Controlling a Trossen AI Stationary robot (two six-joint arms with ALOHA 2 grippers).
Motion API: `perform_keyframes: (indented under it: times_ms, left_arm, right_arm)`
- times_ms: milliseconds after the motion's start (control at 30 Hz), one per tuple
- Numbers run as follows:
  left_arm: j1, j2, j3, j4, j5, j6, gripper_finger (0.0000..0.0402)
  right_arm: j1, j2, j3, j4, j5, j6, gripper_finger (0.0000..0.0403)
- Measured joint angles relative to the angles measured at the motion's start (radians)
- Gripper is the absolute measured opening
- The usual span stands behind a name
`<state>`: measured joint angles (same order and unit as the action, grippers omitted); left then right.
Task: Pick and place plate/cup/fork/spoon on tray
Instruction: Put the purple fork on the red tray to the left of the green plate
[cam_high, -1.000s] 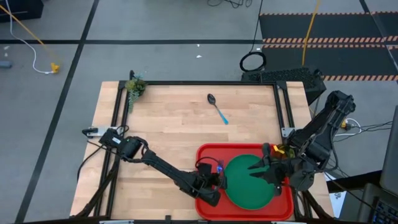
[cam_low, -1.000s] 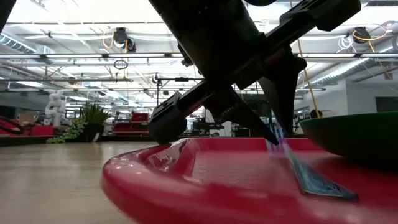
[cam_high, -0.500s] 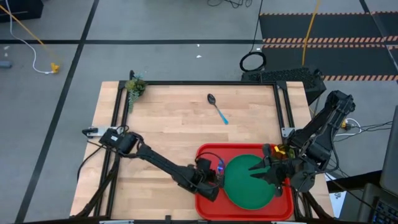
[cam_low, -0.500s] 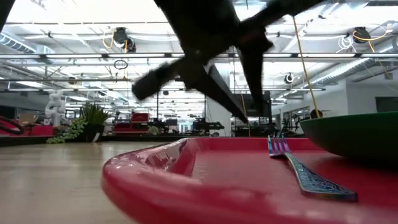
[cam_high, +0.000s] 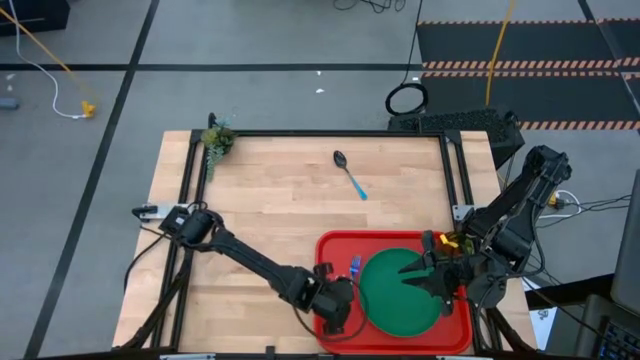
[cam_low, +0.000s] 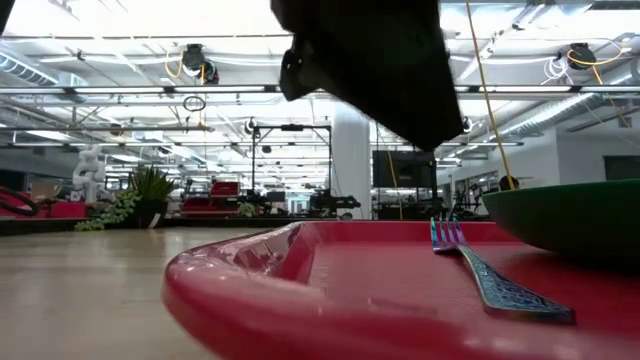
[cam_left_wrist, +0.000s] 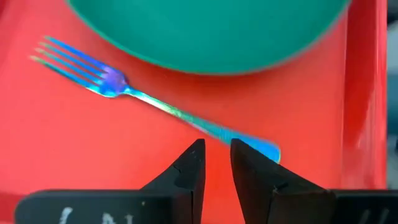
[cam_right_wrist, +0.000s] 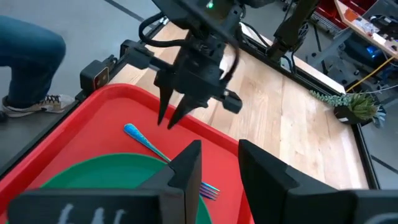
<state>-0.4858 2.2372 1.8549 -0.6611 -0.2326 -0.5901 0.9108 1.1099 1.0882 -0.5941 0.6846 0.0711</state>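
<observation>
Three items lie on the tray: the plate fills its middle, the fork rests flat on the red floor just beside the plate's rim, on the left arm's side, and the cup is at the tray's far right corner. The spoon lies alone on the table, well apart toward the far edge. The cup is only partly visible, under the right gripper.

Left gripper hangs just above the fork's handle end, fingers nearly pressed together, holding nothing. Right gripper hovers over the plate, fingers slightly apart, empty.

Risks, judged:
- Left fingers sit low over the fork handle; a sideways sweep on leaving could catch the handle and flick the fork under or onto the plate rim.
- Tray's raised rim lies between this arm and the spoon; too low an exit would nudge the tray.
- Spoon lies flat on wood, thin; a pinch may slip off.

Other things: small plant at the far left corner, clear of the spoon. A person's leg and shoe show beyond the table in the right wrist view.
</observation>
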Motion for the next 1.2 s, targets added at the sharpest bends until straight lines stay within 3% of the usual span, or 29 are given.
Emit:
perform_keyframes:
  times_ms: [267,433,600,1200]
  left_arm:
    - [-0.037,0.013,0.0,0.04,0.036,0.204,0.0075]
    - [-0.068,0.026,0.0,0.096,-0.037,0.166,0.0044]
    - [-0.101,0.049,0.0,0.094,-0.053,0.109,0.0006]
    - [-0.097,0.103,-0.001,0.111,-0.032,0.141,0.0008]
  right_arm:
    - [0.0,0.0,0.0,0.0,0.006,0.079,0.01]
    - [0.0,0.0,0.0,0.0,0.075,0.125,0.01]
    - [-0.001,0.001,0.0,0.024,0.078,0.127,0.01]
    - [0.0,0.077,0.0,0.123,0.073,0.186,0.01]
